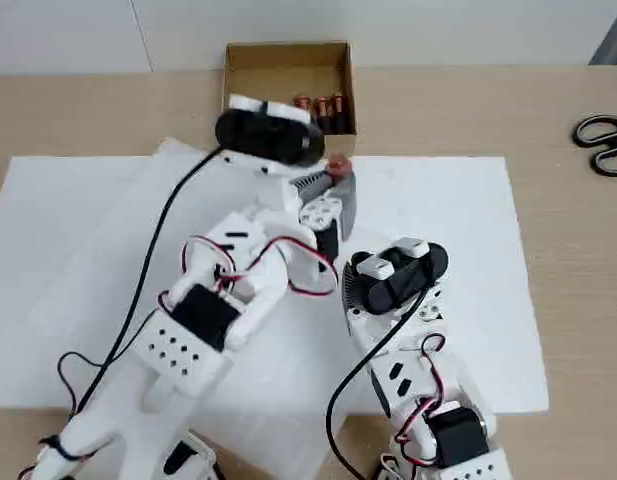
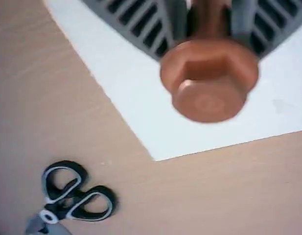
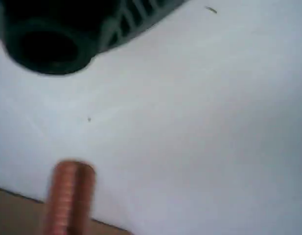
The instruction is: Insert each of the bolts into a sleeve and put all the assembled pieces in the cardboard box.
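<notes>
My left gripper (image 1: 338, 188) is shut on a copper bolt (image 1: 337, 165), just in front of the cardboard box (image 1: 288, 55). In the left wrist view its grey fingers (image 2: 136, 19) clamp the shank and the hex head (image 2: 208, 81) points at the camera. My right gripper (image 1: 328, 238) sits right below the left one, shut on a black sleeve (image 3: 48, 41) whose open bore shows. The bolt's threaded shank (image 3: 70, 196) hangs a short way from the sleeve's mouth, apart from it. Several assembled pieces (image 1: 323, 110) lie in the box's right corner.
White paper (image 1: 468, 260) covers the middle of the wooden table (image 1: 568, 230). Black-handled scissors (image 1: 603, 140) lie at the far right edge, also seen as scissors (image 2: 75, 198) beyond the paper's corner. Both arms crowd the centre.
</notes>
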Available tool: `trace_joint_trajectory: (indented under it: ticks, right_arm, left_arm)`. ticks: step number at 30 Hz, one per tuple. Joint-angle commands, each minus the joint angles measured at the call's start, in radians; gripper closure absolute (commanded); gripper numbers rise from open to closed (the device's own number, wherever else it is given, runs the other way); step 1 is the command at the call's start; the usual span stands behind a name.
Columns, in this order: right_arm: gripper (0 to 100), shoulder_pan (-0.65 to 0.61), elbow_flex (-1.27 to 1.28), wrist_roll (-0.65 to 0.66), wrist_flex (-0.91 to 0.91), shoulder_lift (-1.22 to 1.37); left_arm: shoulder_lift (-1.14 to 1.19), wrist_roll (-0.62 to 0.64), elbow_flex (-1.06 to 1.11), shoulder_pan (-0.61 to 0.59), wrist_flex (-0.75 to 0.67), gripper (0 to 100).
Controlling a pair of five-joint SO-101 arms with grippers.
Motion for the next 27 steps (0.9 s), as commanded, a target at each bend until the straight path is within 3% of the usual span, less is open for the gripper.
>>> trace_joint_trajectory:
  ticks: [1,12,21,27]
  right_arm:
    - [99.5,-0.010,-0.006,-0.014,-0.025,-0.018]
    - [99.5,-0.010,-0.006,-0.017,-0.022,-0.018]
    - [99.5,-0.010,-0.006,-0.048,-0.022,-0.018]
    - [99.5,-0.010,-0.009,-0.048,-0.021,-0.018]
  left_arm:
    - [-0.077,-0.008,0.024,0.012,-0.040,99]
    - [-0.091,0.009,0.108,0.084,-0.057,99]
    - [-0.091,0.031,0.104,0.077,-0.092,99]
    - [-0.086,0.025,0.147,0.038,-0.207,99]
